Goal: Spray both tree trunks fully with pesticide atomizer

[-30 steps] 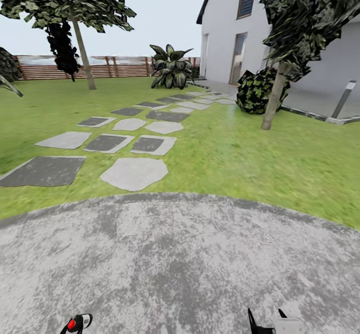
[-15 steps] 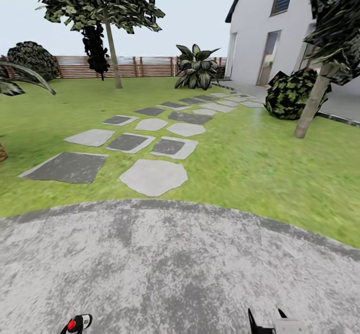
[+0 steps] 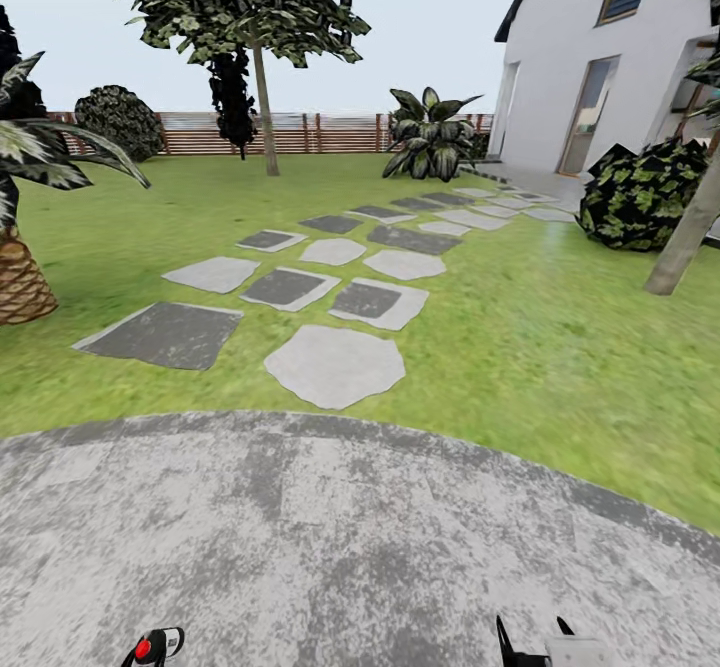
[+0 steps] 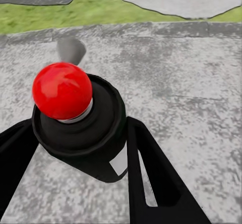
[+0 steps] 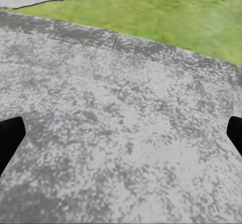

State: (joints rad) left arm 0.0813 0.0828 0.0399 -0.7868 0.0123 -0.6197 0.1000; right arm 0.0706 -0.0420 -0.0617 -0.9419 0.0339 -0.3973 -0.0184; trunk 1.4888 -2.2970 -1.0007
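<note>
We stood on a round grey paved pad point(image 3: 360, 547) at the edge of the lawn point(image 3: 520, 347), looking across the garden. Our left hand point(image 4: 83, 158) was clenched around the spray bottle point(image 4: 80, 126), its dark fingers point(image 4: 151, 178) pressed against both sides of the black body, the red cap point(image 4: 62, 90) facing the wrist camera. In the head view the bottle point(image 3: 155, 646) showed at the lower edge, just above the pad. Our right hand point(image 5: 121, 138) hung released over the same paving, its two dark fingertips point(image 5: 10, 133) spread far apart with nothing between them; in the head view it point(image 3: 535, 647) sat at the bottom edge.

A path of grey stepping stones point(image 3: 335, 365) ran from the pad toward the white house point(image 3: 600, 57). One tree point(image 3: 262, 97) rose far off near the brown slatted fence point(image 3: 330, 133). The second tree trunk point(image 3: 685, 242) leaned at the right edge, just beside a round dark bush point(image 3: 640, 192). A broad-leaved plant point(image 3: 430, 135) stood by the far end of the path, and a palm-like plant point(image 3: 20, 267) stood at the left.
</note>
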